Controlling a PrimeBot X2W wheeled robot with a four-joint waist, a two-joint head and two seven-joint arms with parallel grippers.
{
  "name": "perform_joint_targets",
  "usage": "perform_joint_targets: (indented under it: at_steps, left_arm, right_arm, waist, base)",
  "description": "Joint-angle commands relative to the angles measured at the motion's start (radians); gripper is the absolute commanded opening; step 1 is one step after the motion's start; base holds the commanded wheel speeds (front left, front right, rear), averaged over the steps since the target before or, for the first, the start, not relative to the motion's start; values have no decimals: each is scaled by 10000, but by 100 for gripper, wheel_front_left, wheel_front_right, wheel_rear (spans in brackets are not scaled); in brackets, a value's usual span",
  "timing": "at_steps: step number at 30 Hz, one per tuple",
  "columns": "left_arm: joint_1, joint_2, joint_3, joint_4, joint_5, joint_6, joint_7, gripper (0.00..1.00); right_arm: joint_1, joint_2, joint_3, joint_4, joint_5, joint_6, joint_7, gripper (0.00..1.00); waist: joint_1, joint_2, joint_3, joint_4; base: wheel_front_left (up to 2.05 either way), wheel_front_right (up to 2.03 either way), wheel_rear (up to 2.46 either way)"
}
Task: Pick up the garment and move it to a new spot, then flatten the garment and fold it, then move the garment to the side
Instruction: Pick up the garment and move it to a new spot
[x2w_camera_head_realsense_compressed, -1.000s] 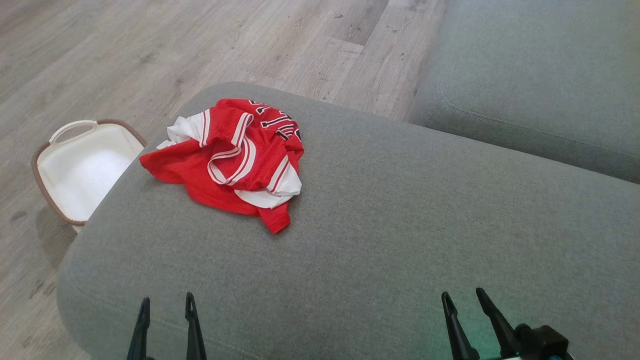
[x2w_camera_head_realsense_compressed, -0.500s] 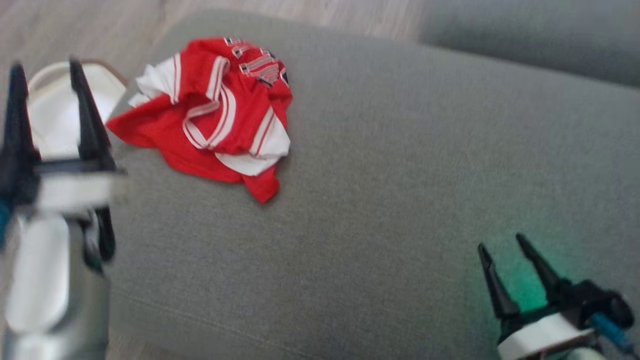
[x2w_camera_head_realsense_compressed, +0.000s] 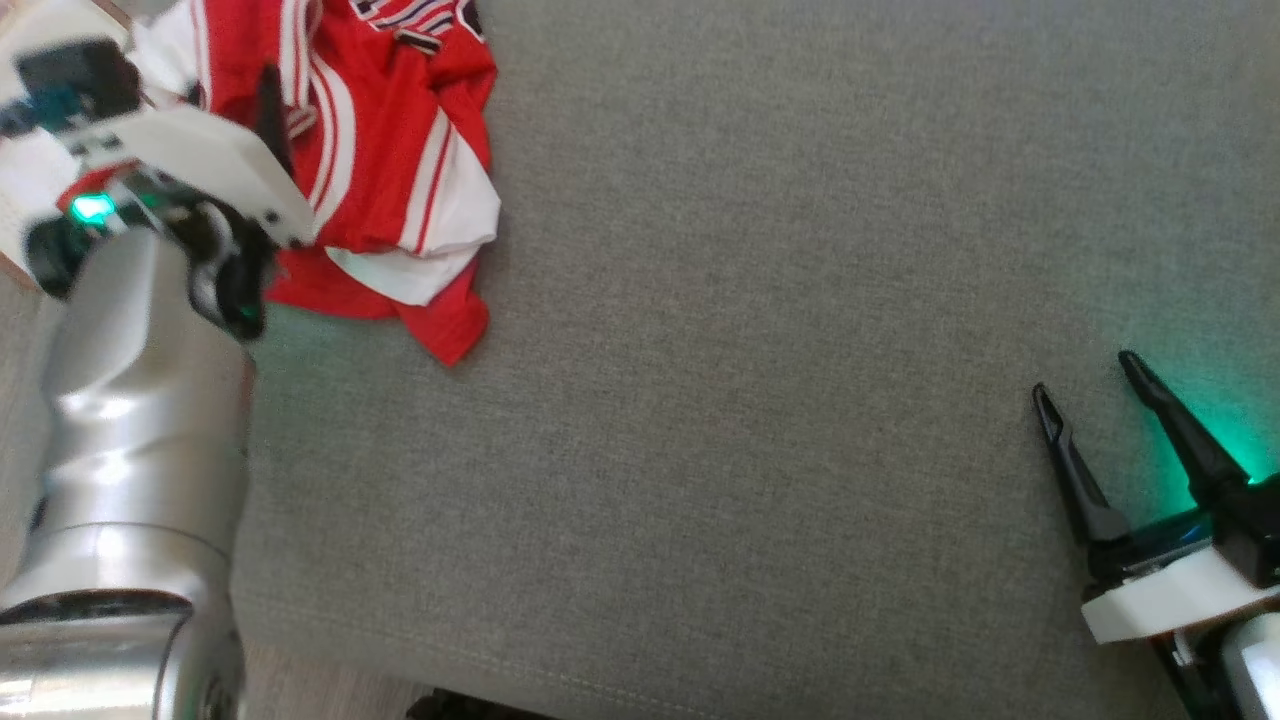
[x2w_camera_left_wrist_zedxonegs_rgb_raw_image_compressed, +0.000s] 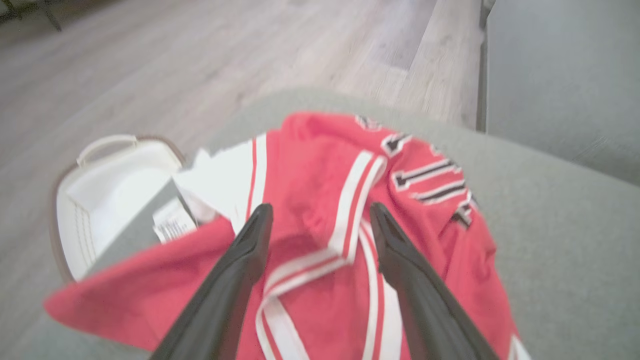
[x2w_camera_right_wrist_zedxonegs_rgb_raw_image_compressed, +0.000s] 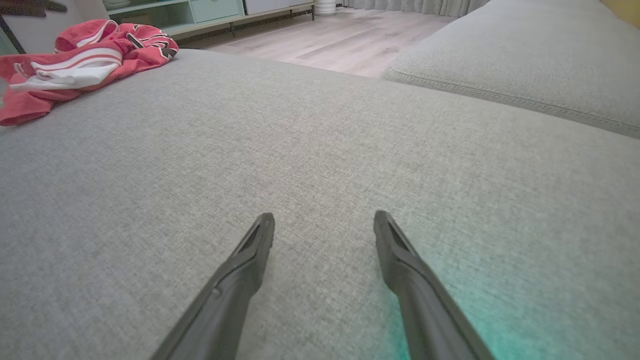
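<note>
The left forearm is a smooth silver tube ending in a white wrist housing with a small green light. Both the left gripper and right gripper carry two long, black, tapering fingers; the right sits on a white base.

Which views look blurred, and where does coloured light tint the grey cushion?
Head view: left forearm smeared by motion, green glow on the cushion beside the right pincer. Left wrist view: garment soft and blurred. Right wrist view: sharp, green tint at lower right.
</note>
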Motion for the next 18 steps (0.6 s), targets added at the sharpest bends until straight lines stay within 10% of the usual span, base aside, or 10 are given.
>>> perform_joint_targets:
  at_steps: [1, 10, 11, 12, 18]
  left_arm:
    - [-275, 375, 354, 240, -194, -29, 109, 100]
    - [-548, -122, 54, 2274, -604, -432, 456, 100]
    - [-549, -165, -6, 2367, -672, -465, 572, 71]
    - [-559, -189, -39, 2423, -770, -486, 664, 0]
    - [-482, -59, -872, 1681, -1233, -508, 92, 0]
  right_arm:
    - [16, -284, 88, -512, -56, 67, 77, 100]
    - [4, -496, -118, -1172, -76, 67, 473, 100]
    - [-20, -498, -115, -1204, -79, 67, 494, 100]
    - [-43, -495, -119, -1236, -79, 67, 509, 100]
    - [-112, -468, -158, -1243, -77, 67, 504, 100]
  waist:
    - [-3, 0, 377, -116]
    - [-3, 0, 864, -80]
    - [-3, 0, 890, -83]
    - [-3, 0, 919, -85]
    - [-3, 0, 948, -111]
  base:
    - [0, 0, 0]
    - [0, 0, 0]
    - [0, 0, 0]
    - [0, 0, 0]
    - [0, 0, 0]
